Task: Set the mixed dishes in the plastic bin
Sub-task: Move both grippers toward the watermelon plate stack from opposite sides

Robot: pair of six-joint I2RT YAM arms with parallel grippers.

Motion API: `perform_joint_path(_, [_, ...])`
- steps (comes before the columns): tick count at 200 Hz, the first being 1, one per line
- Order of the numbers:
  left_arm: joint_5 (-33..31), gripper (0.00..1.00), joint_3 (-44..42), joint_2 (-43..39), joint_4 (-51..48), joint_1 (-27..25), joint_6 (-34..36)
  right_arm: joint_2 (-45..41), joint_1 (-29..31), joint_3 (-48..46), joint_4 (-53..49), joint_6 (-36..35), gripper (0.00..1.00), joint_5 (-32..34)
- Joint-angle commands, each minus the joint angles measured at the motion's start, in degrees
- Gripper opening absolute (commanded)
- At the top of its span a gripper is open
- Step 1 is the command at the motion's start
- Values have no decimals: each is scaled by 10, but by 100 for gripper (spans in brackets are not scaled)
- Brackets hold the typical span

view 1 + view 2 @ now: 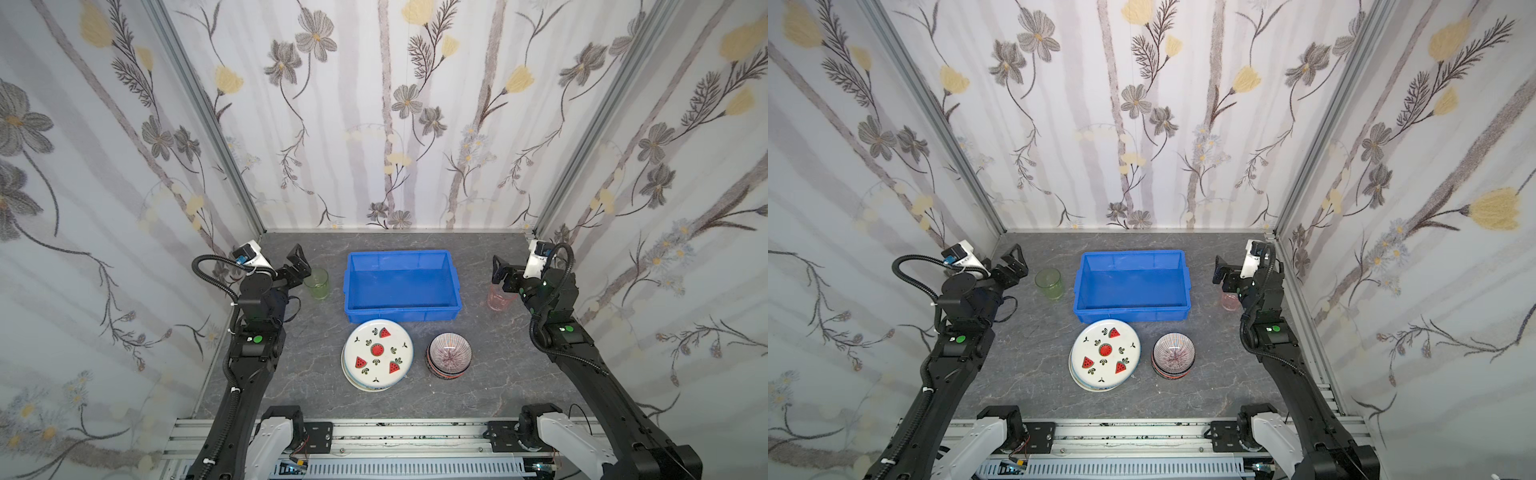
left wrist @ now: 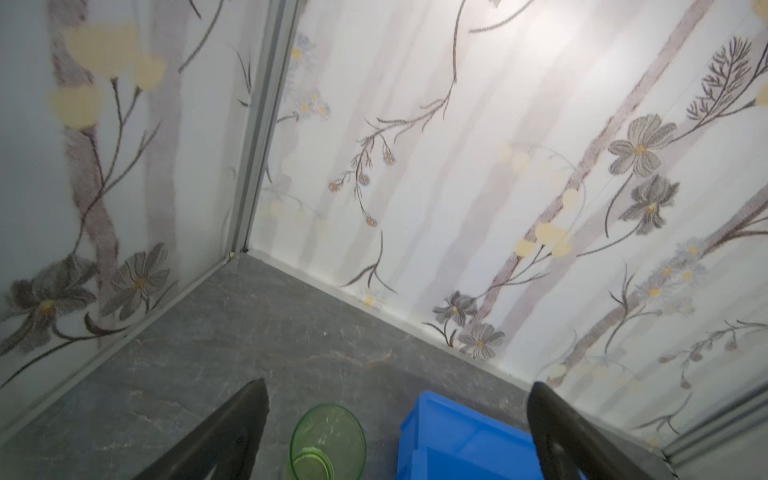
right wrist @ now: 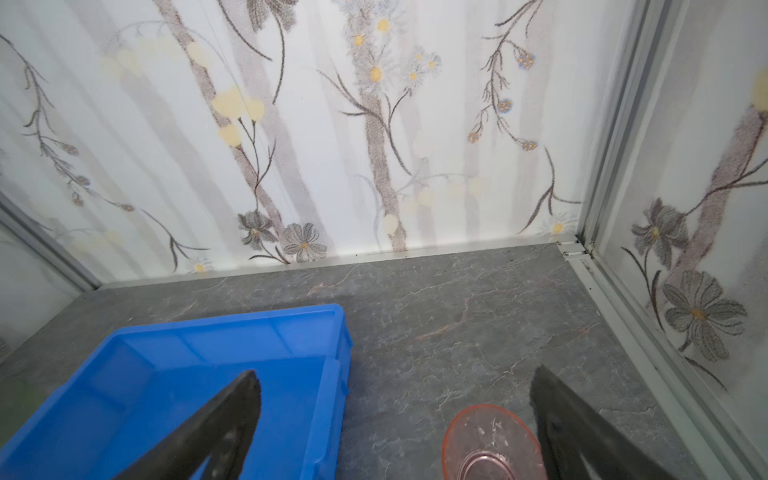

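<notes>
The empty blue plastic bin (image 1: pixel 402 316) (image 1: pixel 1131 314) sits mid-table. In front of it lies a stack of plates, watermelon plate (image 1: pixel 378 351) (image 1: pixel 1105 353) on top, and to its right stacked bowls topped by a radial-striped bowl (image 1: pixel 450 353) (image 1: pixel 1173 353). A green tumbler (image 1: pixel 318 283) (image 2: pixel 328 442) stands upright left of the bin. My left gripper (image 1: pixel 300 265) (image 2: pixel 399 388) hovers open just left of and above it. A pink tumbler (image 1: pixel 500 297) (image 3: pixel 492 444) stands right of the bin, partly hidden under my open right gripper (image 1: pixel 500 274) (image 3: pixel 395 374). Both grippers are empty.
Flower-papered walls close the grey marbled table (image 1: pixel 415 399) on three sides, with aluminium corner posts (image 1: pixel 232 166) at the back. A metal rail (image 1: pixel 395 432) with both arm bases runs along the front edge. Bare table lies behind the bin.
</notes>
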Motion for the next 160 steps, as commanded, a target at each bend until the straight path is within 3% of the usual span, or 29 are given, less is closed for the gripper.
perform_joint_path(1, [82,100,11,-19,-151,1,-18,-20,11,34,-139,41,100,-18])
perform_joint_path(30, [134,100,-21,-47,-178,1,1,-28,21,89,-257,36,100,-15])
perform_joint_path(57, [174,100,-44,-38,-185,1,-16,-19,28,116,-321,29,100,-64])
perform_joint_path(131, [107,100,-48,-19,-235,1,-20,18,143,140,-375,6,100,-49])
perform_joint_path(160, [113,100,-48,1,-243,-13,-21,34,171,133,-360,14,100,-104])
